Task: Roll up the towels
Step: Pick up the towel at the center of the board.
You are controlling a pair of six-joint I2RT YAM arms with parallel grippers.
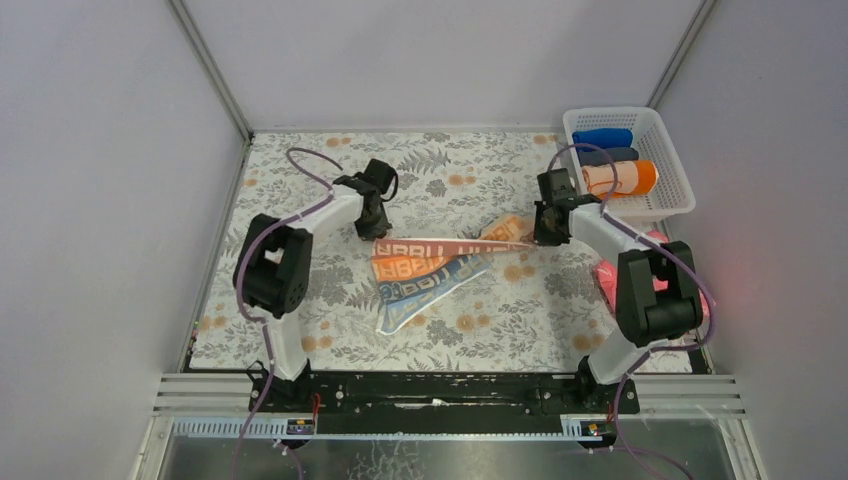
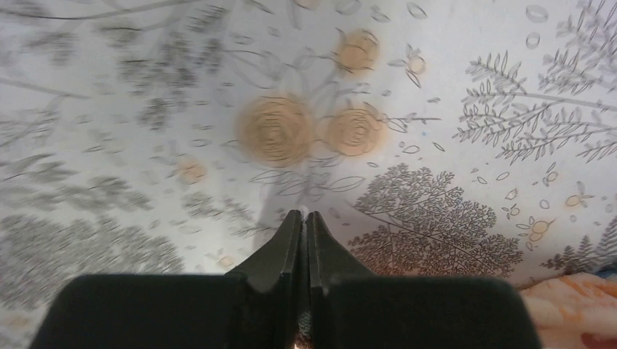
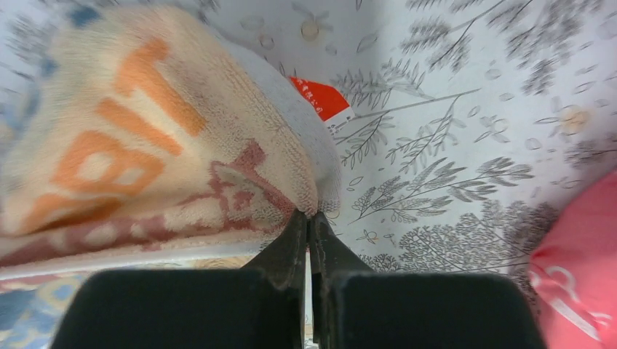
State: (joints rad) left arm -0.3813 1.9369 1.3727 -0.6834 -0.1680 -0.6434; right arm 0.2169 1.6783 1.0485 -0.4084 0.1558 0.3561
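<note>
Creased peach terry towel with orange lettering (image 3: 145, 145); lowered right gripper (image 3: 309, 217) pinched its corner; left gripper (image 2: 303, 215) closed tight, hold unclear.

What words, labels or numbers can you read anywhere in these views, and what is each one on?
"BIT": large orange letters, as they appear to read, on the peach towel in the right wrist view; folds hide any letters before them.
Red tag at that towel's edge: white print, too small to read.
Orange lettering on the towel in the top view: too small and skewed to read.
</note>
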